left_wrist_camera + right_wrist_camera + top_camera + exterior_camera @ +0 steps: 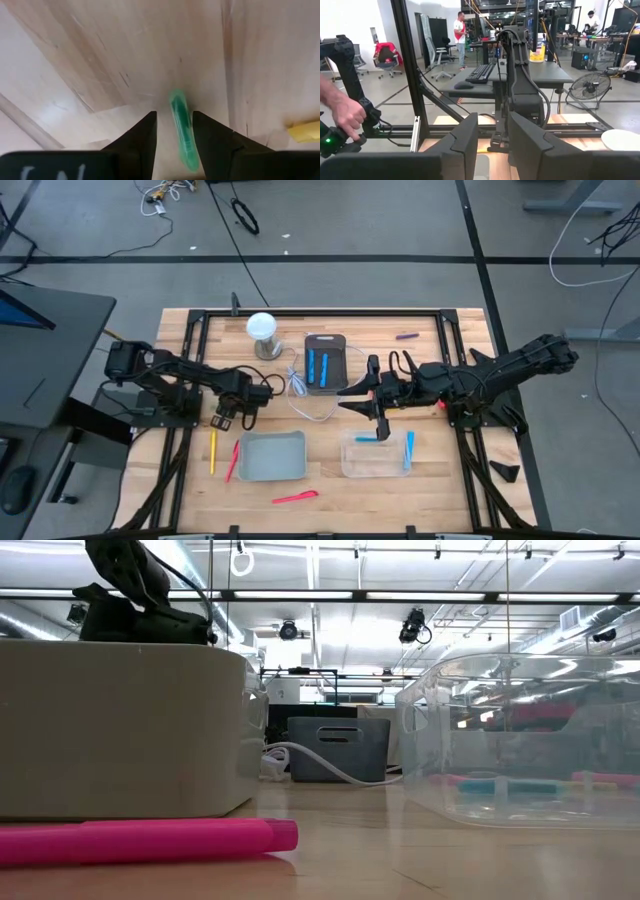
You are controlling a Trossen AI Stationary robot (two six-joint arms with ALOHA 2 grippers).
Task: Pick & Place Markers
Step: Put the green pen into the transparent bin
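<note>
My left gripper (222, 420) points down at the table left of the grey bin (270, 456). It is open, with one finger on each side of a green marker (181, 127) that lies on the wood; I see no touch. A yellow marker (213, 450) and a red one (233, 461) lie just near of it. A pink marker (295, 497) lies by the near edge and a purple one (406, 336) by the far edge. Blue markers lie in the dark tray (317, 367) and the clear bin (408, 450). My right gripper (358, 393) hovers open and level, holding nothing.
A white coiled cable (300, 388) runs beside the dark tray (326, 340), and a white round lamp (262, 330) stands at the far side. The black frame rails (190, 340) border the table. A person's hand (342, 112) shows in the right wrist view.
</note>
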